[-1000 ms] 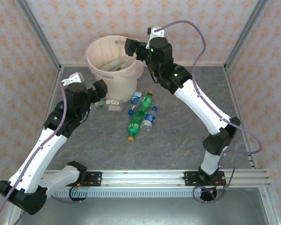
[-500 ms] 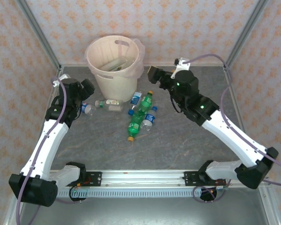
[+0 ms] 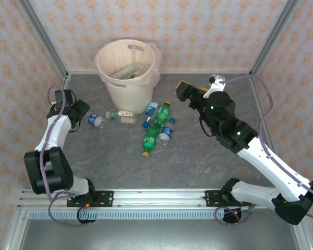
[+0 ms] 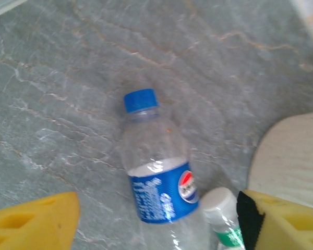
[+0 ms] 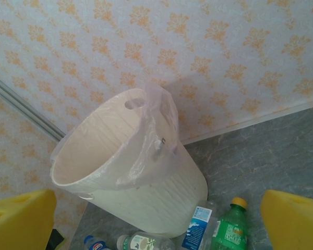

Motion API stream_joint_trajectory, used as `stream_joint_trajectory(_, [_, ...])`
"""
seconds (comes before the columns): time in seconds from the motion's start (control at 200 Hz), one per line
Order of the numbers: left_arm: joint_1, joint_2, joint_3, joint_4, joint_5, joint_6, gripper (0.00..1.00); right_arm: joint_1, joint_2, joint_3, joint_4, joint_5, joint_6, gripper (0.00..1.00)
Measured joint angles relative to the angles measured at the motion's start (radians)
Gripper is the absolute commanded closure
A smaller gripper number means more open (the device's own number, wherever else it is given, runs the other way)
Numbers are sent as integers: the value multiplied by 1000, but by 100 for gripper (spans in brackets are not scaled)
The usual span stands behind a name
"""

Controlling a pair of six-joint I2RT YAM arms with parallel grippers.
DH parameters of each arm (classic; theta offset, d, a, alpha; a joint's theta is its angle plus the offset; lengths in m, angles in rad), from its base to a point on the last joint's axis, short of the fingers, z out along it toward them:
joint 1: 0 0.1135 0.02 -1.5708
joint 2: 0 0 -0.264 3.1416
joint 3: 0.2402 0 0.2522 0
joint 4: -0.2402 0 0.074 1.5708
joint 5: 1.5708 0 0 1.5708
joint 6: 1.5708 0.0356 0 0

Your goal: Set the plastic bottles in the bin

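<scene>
Green and clear plastic bottles (image 3: 152, 136) lie scattered beside the upright cream bin (image 3: 128, 94), some inside.

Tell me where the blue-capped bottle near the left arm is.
In the top view, the blue-capped bottle lies on the left of the table, between the left gripper and a white-capped bottle, left of the bin.

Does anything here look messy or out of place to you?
Several plastic bottles lie tipped on their sides on the table beside the bin. The bin's thin liner bag hangs loose and bunched down one side rather than sitting evenly.
</scene>
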Motion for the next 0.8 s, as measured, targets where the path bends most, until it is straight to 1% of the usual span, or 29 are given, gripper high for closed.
stream_joint_trajectory(0.095, [44, 84, 36, 1, 26, 5, 29, 0, -18, -5, -16, -2, 8, 0])
stream_joint_trajectory(0.135, [61, 120, 50, 8, 37, 5, 33, 0, -26, -5, -21, -2, 10, 0])
stream_joint_trajectory(0.215, [83, 178, 72, 20, 54, 9, 33, 0, -38, -5, -30, -2, 11, 0])
stream_joint_trajectory(0.44, [99, 327, 156, 50, 101, 25, 35, 0, -42, -5, -56, -3, 22, 0])
stream_joint_trajectory(0.541, [111, 383, 200, 61, 127, 31, 40, 0, -41, -5, -67, -5, 30, 0])
stream_joint_trajectory(0.671, [122, 464, 256, 77, 147, 35, 39, 0, -36, -4, -75, -7, 37, 0])
stream_joint_trajectory(0.801, [122, 522, 263, 101, 170, 35, 40, 0, -18, 2, -96, -11, 37, 0])
